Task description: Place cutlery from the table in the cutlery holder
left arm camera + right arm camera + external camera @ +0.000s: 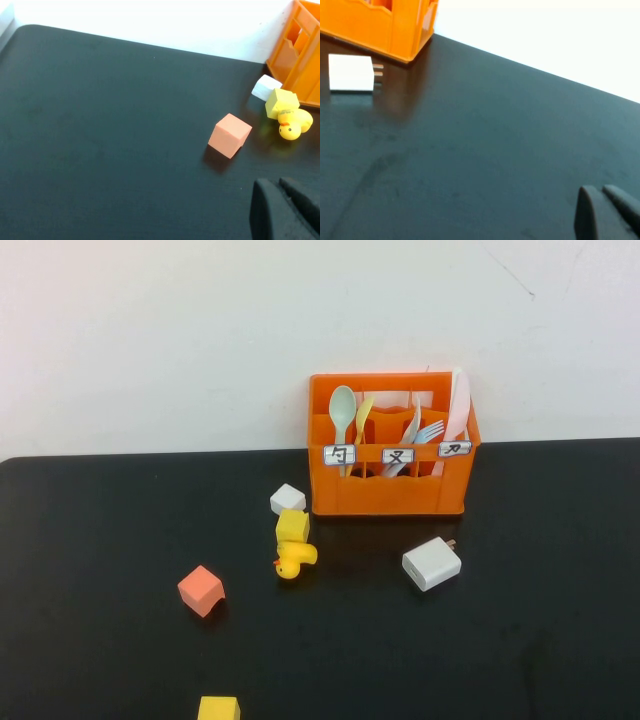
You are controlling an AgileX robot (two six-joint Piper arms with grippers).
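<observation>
Orange plastic crate w/ divided compartments, the cutlery holder (392, 485), stands at back of matte black table (100, 540). Cutlery all inside: pale green spoon (343, 410), grey fork (428, 432), cream-white knife (459, 400). No loose cutlery visible on table, so task looks finished. Left gripper (282, 210) closed, empty, held well above table, away from salmon cube (230, 135). Right gripper (605, 212) closed, empty, apart from white charger block (351, 73). Next: prob. nothing to pick; arms stay parked.
</observation>
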